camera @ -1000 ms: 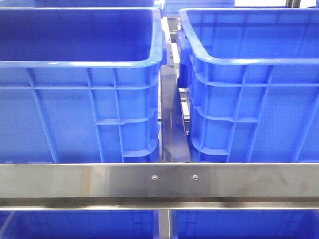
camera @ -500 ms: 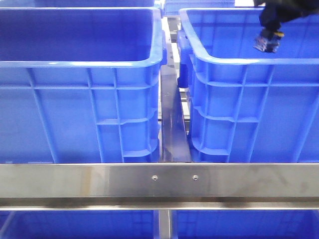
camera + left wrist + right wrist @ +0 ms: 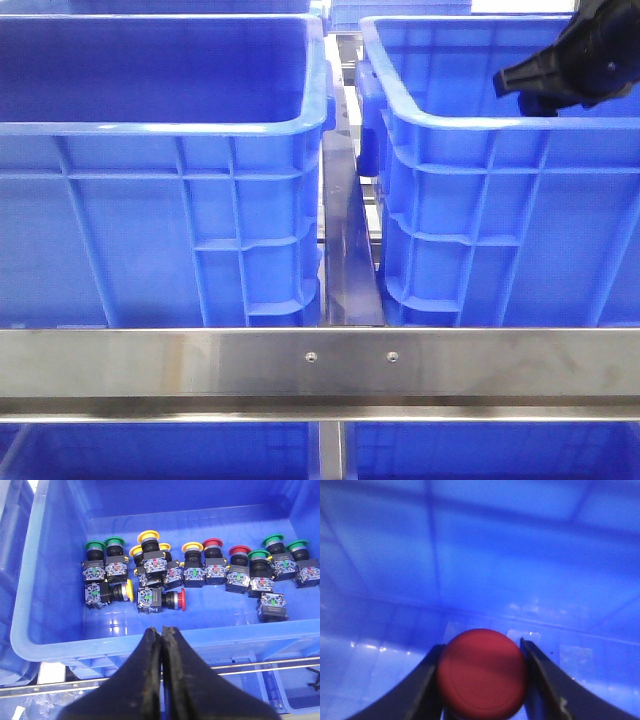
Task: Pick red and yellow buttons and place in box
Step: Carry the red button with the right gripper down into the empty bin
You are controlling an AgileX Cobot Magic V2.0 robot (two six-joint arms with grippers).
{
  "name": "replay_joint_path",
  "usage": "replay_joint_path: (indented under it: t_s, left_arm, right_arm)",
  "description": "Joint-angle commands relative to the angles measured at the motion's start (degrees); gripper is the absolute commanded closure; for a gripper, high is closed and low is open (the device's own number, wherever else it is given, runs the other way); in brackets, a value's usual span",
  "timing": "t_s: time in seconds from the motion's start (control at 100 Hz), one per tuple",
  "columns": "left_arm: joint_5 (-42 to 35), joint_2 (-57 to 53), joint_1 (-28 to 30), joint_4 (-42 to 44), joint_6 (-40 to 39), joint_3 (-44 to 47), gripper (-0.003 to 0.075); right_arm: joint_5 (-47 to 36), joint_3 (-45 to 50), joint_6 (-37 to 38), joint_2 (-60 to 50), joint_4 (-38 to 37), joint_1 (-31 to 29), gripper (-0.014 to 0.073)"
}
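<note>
My right gripper (image 3: 481,646) is shut on a glossy red button (image 3: 482,672), whose round cap fills the gap between the fingers. Behind it is the blurred inner wall of a blue box (image 3: 470,555). In the front view the right gripper (image 3: 512,82) hangs over the rim of the right box (image 3: 470,124). My left gripper (image 3: 161,630) is shut and empty above the near rim of another blue crate (image 3: 100,645). That crate holds red buttons (image 3: 212,543), yellow buttons (image 3: 148,535) and green ones (image 3: 273,540). One red button (image 3: 183,599) lies on its side.
A second large blue crate (image 3: 160,127) stands at the left in the front view, with a narrow steel channel (image 3: 345,240) between the two. A steel rail (image 3: 320,362) crosses in front, with more blue crates below it.
The right arm came into the front view from the upper right. Its gripper now points left over the right box. The crates have not moved.
</note>
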Motion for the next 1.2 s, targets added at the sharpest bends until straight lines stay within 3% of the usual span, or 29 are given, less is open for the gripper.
replay_joint_path:
  t_s: [0.0, 1.19]
  left_arm:
    - [-3.53, -0.04, 0.12, -0.66, -0.51, -1.56, 0.0739]
    - [-3.53, -0.04, 0.12, -0.66, -0.51, -1.56, 0.0739]
  right_arm:
    - [-5.07, -2.14, -0.5, -2.47, -0.99, -0.31, 0.0474]
    - [-5.34, -6.06, -0.5, 1.65, -1.05, 2.31, 0.0474]
